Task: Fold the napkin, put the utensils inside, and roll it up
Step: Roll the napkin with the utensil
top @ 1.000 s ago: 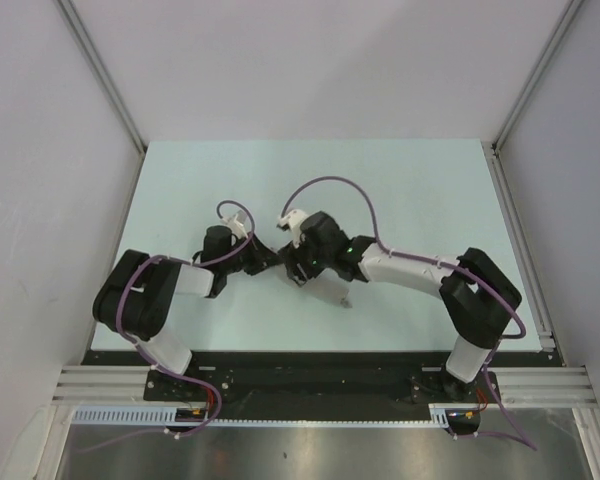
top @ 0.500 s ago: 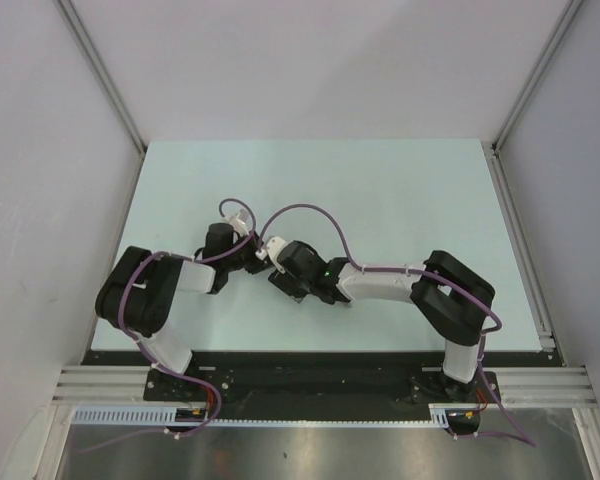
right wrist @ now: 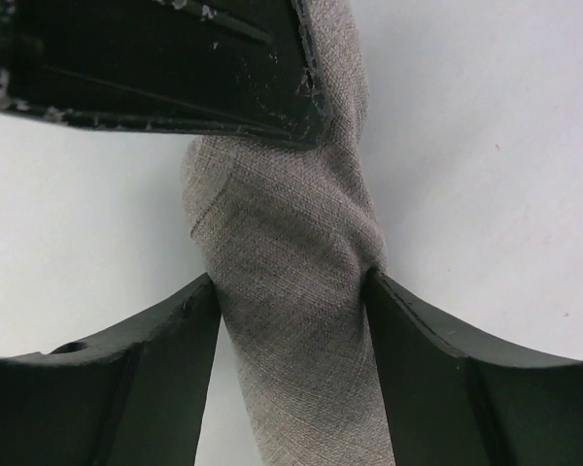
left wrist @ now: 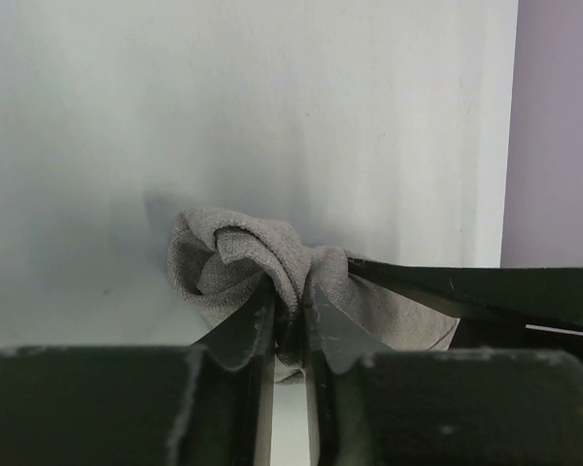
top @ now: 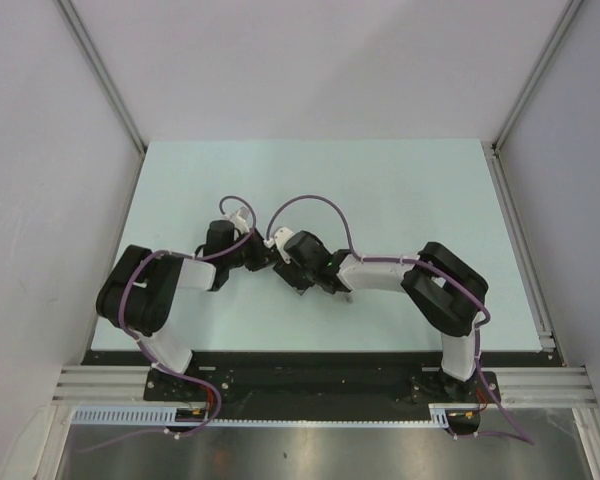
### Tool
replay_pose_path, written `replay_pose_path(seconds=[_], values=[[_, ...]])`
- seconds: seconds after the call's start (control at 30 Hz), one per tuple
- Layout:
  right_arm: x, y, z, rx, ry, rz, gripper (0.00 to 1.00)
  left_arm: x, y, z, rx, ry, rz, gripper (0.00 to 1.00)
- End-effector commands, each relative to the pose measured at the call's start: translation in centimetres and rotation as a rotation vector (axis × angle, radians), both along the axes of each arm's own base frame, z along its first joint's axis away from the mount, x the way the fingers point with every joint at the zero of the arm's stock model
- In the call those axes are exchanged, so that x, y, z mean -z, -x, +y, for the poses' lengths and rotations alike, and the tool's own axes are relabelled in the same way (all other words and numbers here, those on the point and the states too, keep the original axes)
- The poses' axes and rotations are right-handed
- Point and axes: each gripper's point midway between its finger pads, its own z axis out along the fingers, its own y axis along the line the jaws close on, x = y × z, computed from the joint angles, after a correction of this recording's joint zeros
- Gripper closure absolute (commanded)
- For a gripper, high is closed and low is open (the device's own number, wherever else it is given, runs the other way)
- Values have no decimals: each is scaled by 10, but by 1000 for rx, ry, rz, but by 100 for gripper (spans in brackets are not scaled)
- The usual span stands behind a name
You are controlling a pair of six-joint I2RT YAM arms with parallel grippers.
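Observation:
The grey napkin (right wrist: 287,252) is a twisted roll lying on the pale table. My right gripper (right wrist: 291,282) is closing on it, both fingers at the roll's sides. My left gripper (left wrist: 291,301) is shut on a bunched end of the napkin (left wrist: 233,248). One right finger (left wrist: 466,286) shows beside it, and a left finger (right wrist: 155,68) crosses the top of the right wrist view. In the top view the left gripper (top: 263,254) and right gripper (top: 285,264) meet tip to tip at the table's middle and cover the napkin. The utensils are hidden.
The pale green table (top: 400,190) stretches behind and to both sides of the arms. White walls stand close on three sides, and metal rails (top: 518,230) run along the table's right edge. The black mounting bar (top: 310,372) spans the near edge.
The right arm has lowered its gripper towards the table, with little sideways movement. The left arm has hardly moved and keeps its hold.

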Motion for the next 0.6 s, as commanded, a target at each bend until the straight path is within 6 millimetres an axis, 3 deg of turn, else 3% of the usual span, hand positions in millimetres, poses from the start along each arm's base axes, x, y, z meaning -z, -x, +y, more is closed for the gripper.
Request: replay_pose_path(seconds=[0.0,0.07,0.17,0.23,0.33,0.57], values=[[39,5,-19,42,43,138,36,-23,-19,-4,-8,13,-88,76],[43,5,-23,46,22,192,40,-30,-23,-3,-17,19,-103,59],[45,9,-24,46,-39,288,52,-41,-32,3,-54,16,-128,41],[46,12,-25,51,-81,364,57,-48,-36,10,-83,8,-145,34],[46,19,-25,42,-163,482,60,-53,-40,24,-121,-22,-165,30],[37,33,-15,-14,-371,721,62,-32,-22,31,-116,-63,-135,29]])
